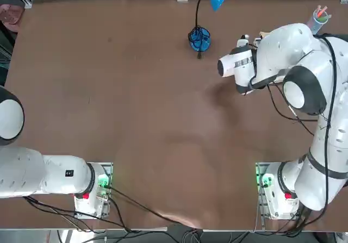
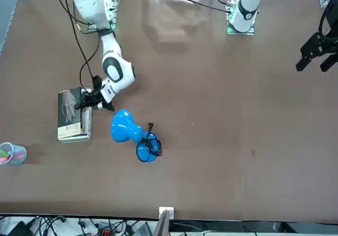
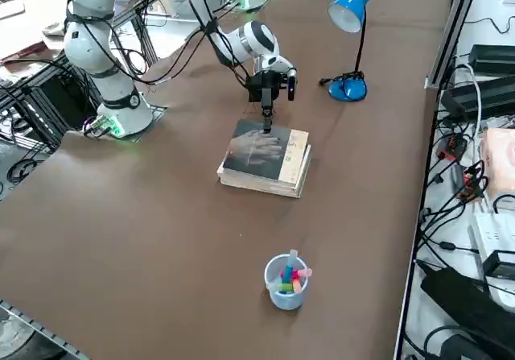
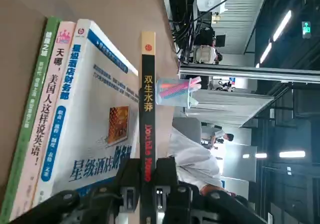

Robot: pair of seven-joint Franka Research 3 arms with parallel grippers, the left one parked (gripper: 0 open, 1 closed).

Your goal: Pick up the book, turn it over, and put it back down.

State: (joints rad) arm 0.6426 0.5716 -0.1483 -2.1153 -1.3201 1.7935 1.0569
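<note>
The book (image 3: 257,151) is grey face up, pale sketch showing, just above a small stack at the table's right side. From the front it shows at the left (image 2: 68,106). In the right wrist view its thin black spine (image 4: 148,93) runs up between my fingers. My right gripper (image 3: 266,122) points nearly level at the stack's far edge, next to the lamp side (image 2: 87,103). Its fingertips (image 4: 148,169) sit against both sides of the black spine, shut on it. The book is held a little above the stack. In the top view the arm hides it.
Under the book lie a thick white-and-blue book (image 4: 100,108), a pink one and a green one. A blue desk lamp (image 3: 350,14) stands just beyond the stack (image 2: 127,128). A cup of coloured pens (image 3: 287,282) stands near the table's right edge (image 2: 11,153).
</note>
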